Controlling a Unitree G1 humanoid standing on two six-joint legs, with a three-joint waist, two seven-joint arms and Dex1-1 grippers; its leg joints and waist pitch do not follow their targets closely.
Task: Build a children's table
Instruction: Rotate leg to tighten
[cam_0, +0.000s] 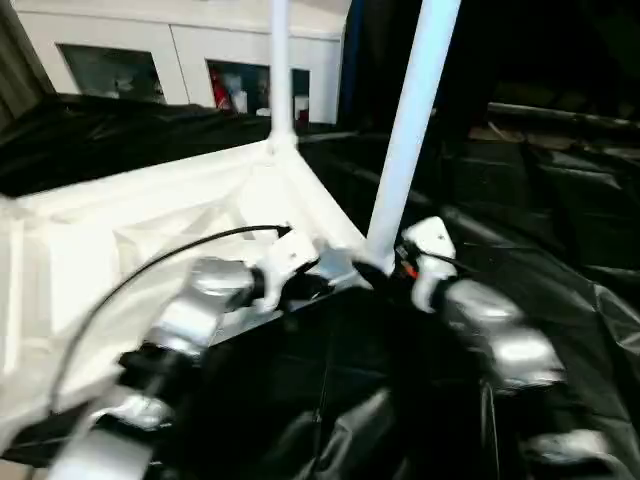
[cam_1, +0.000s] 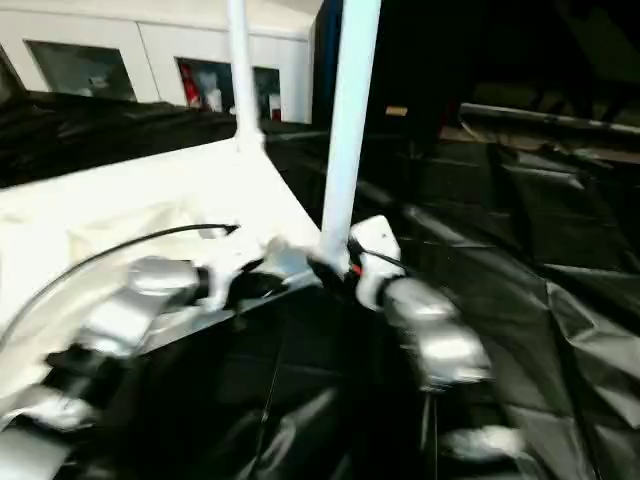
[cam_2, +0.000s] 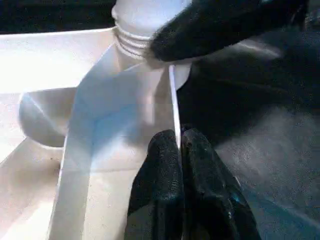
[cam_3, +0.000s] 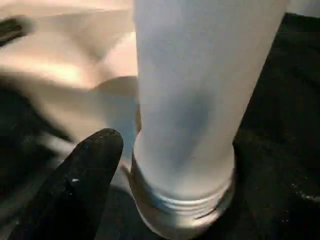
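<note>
Two legs are standing upright from the tabletop (cam_0: 130, 230): the far leg (cam_0: 280, 70) at upper centre, the near leg (cam_0: 410, 130) beside it. Left gripper (cam_2: 179, 145) is clamping the tabletop's rim, fingers together. Right gripper (cam_3: 165, 165) is flanking the near leg's threaded base with its jaws apart, its finger (cam_3: 75, 185) alongside.

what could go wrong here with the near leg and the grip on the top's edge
1. The near leg leans, and thread rings show above its socket, so it looks only partly screwed in; it may cross-thread or topple.
2. The right gripper has one finger off the leg, so little steadies it.
3. The left gripper pinches only the tabletop's thin rim; the top could slip or shift.
</note>
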